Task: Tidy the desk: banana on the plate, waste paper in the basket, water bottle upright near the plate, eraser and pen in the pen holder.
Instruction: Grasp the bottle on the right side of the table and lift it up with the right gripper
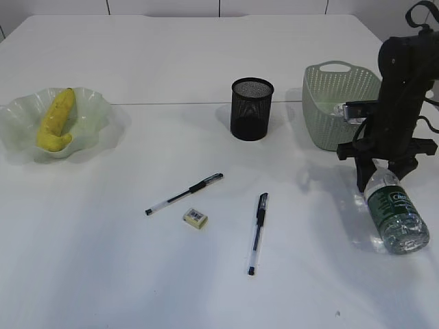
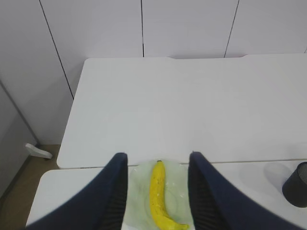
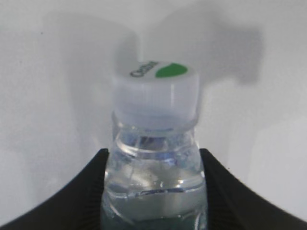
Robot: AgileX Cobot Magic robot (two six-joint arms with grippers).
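Observation:
The water bottle [image 1: 396, 212] lies on its side at the desk's [image 1: 103, 260] right, cap pointing away from the front edge. My right gripper [image 1: 374, 171] comes down over its neck. In the right wrist view both fingers press the clear shoulder of the bottle [image 3: 156, 143] just below the white cap, so the right gripper [image 3: 154, 152] is shut on it. The banana [image 1: 56, 120] lies in the pale green plate [image 1: 103, 116] at the left. My left gripper [image 2: 158, 155] hangs open and empty, high up and well short of the banana [image 2: 158, 196]. Two pens [image 1: 185, 194] [image 1: 258, 232] and the eraser [image 1: 195, 218] lie mid-desk.
The black mesh pen holder [image 1: 252, 108] stands behind the pens. The grey-green basket [image 1: 329, 103] sits right of it, with something white [image 1: 341, 110] inside, partly hidden by my right arm. A seam crosses the desk behind the plate.

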